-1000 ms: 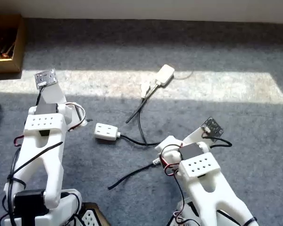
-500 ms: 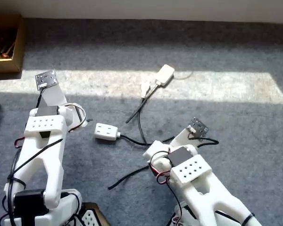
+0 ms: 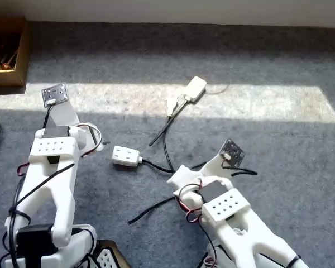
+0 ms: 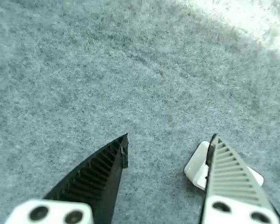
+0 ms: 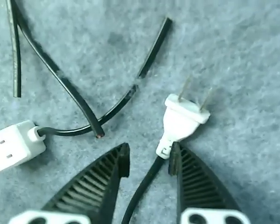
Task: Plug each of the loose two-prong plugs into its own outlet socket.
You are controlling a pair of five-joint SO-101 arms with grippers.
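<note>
Right tool (image 5: 149, 150): open, fingers astride the black cord (image 5: 146, 183) just behind the white two-prong plug (image 5: 182, 117); nothing gripped yet. Plug lies flat on grey carpet (image 5: 252, 56), prongs pointing away from tool. Near outlet socket (image 5: 11, 147) lies close by, slots visible on its face. A cut cord end (image 5: 99, 135) lies betw. socket & plug.

Step in hand (judged): pick up plug w/ right tool. To do it well:
- Advance a little so pads close on plug body, not cord; a cord grip would let the plug droop & twist.
- Clamp across the body's flat sides, prongs left free.
- Lift, then swing prongs round to face slots & push in straight, no side load.
- Socket looks light & prob. slides on carpet, so left tool should pin it first.

Left tool (image 4: 169, 139): open, holding nothing, low over carpet, w/ a corner of near outlet socket (image 4: 196, 169) just behind its pale finger.

Views compared: right wrist view gives prong direction & finger-to-cord fit. High view gives layout:
- Near outlet socket (image 3: 126, 156) sits at approx. 10 o'clock from right arm (image 3: 226, 204) & 3 o'clock from left arm (image 3: 53, 146).
- Far socket (image 3: 195, 88) lies well apart at 12 o'clock, in the sunlit strip.
- Small white piece (image 3: 172, 105) lies beside it; plug or not, cannot tell.
</note>
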